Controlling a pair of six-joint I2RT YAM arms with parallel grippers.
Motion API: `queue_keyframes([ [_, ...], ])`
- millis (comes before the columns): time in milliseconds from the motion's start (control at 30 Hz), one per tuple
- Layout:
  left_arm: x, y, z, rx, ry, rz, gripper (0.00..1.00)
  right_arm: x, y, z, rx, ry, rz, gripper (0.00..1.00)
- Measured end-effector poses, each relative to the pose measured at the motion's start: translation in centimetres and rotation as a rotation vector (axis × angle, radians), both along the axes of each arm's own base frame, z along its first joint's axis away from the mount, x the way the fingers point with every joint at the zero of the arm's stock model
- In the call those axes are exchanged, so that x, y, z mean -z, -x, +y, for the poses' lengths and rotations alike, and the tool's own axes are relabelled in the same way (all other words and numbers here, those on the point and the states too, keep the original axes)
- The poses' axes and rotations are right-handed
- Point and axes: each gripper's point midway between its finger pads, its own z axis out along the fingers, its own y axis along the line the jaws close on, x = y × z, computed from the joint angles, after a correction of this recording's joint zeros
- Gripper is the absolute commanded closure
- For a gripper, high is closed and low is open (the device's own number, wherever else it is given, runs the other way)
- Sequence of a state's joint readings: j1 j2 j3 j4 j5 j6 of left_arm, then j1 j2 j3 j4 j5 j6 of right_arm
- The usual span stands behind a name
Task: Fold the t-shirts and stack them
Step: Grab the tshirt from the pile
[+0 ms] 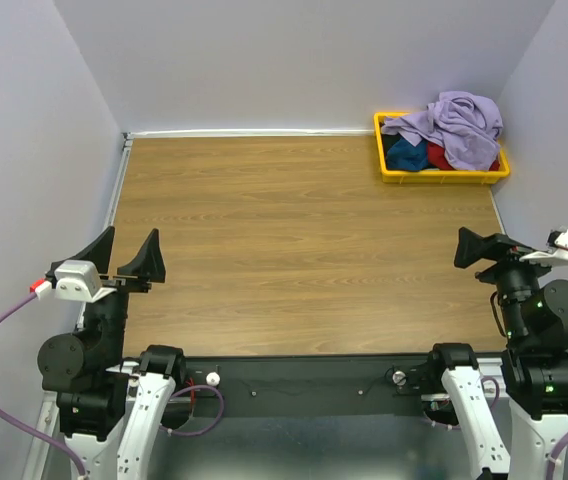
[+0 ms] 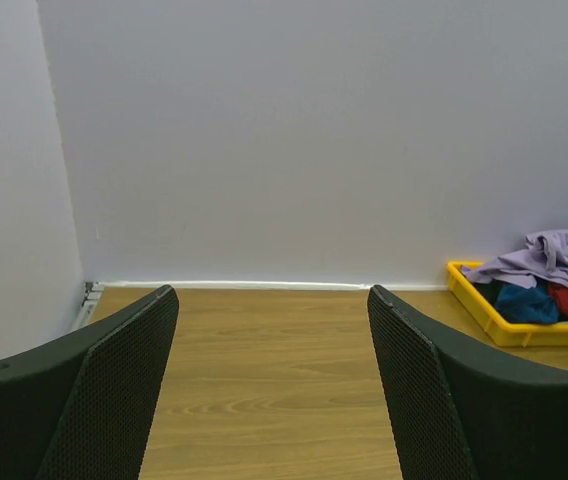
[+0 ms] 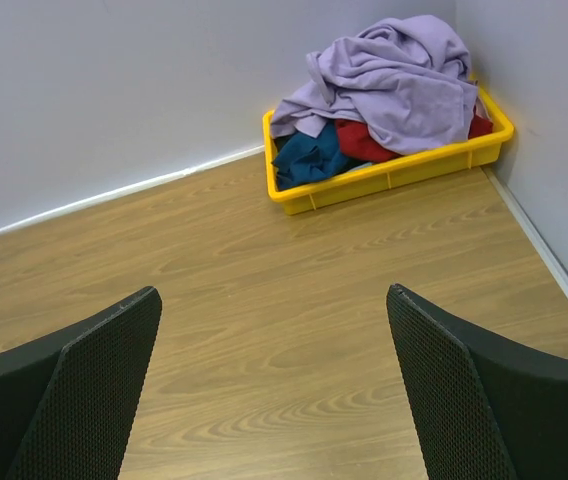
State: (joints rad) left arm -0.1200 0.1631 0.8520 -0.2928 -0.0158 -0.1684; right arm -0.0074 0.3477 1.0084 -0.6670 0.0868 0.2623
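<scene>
Top view: both arms are sitting at the bottom edge of the frame. The left gripper (image 1: 124,257) at lower left is standing wide open, grasping nothing. The right gripper (image 1: 482,250) at lower right is released as well, and empty. I am reading this as a ready pose that leaves the brown wood-grain table (image 1: 294,240) free as a folding surface.

The t-shirts are lying heaped in the yellow rectangular plastic bin (image 1: 442,177) at upper right. The large crumpled lavender-purple cloth shirt (image 1: 456,122) is lying on top and spilling over the far rim. The blue shirt (image 1: 405,157) and dark red shirt (image 1: 438,156) are showing beneath it. The bin's long axis is running left to right along the back wall. The bunched shirts are showing no collar, hem or long axis that I can read.

Left wrist view: the bin is showing at the right edge, well apart from the spread fingers.

Right wrist view: the heap is filling the upper centre-right, nearly straight ahead. I am judging the right arm the better placed to reach first.
</scene>
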Motion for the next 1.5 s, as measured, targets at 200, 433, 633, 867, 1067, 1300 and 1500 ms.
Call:
queue_keyframes([
  [200, 0.4, -0.5, 0.1, -0.003, 0.028, 0.007, 0.15, 0.5, -0.9, 0.0, 0.003, -0.023, 0.001, 0.00],
  [433, 2.8, -2.0, -0.1, 0.006, 0.078, 0.050, 0.14, 2.8, -6.6, 0.0, 0.017, -0.068, 0.138, 0.00],
  [633, 5.7, -3.3, -0.5, 0.022, 0.116, 0.091, 0.14, 6.2, -15.2, -0.7, 0.071, -0.083, 0.349, 0.00],
  [867, 9.2, -4.3, -0.7, 0.025, 0.125, 0.133, 0.14, 8.4, -26.3, -2.4, 0.168, -0.070, 0.421, 0.10],
  [1067, 9.4, -4.5, -0.7, 0.026, 0.128, 0.138, 0.14, 10.9, -36.7, -3.5, 0.189, -0.049, 0.414, 0.15],
  [1300, 9.8, -5.0, -0.8, 0.027, 0.129, 0.157, 0.14, 13.7, -45.8, -4.4, 0.187, -0.001, 0.375, 0.29],
  [1500, 10.1, -5.1, -2.0, 0.094, 0.172, 0.186, 0.10, 15.5, -48.5, -5.3, 0.219, 0.043, 0.366, 0.86],
])
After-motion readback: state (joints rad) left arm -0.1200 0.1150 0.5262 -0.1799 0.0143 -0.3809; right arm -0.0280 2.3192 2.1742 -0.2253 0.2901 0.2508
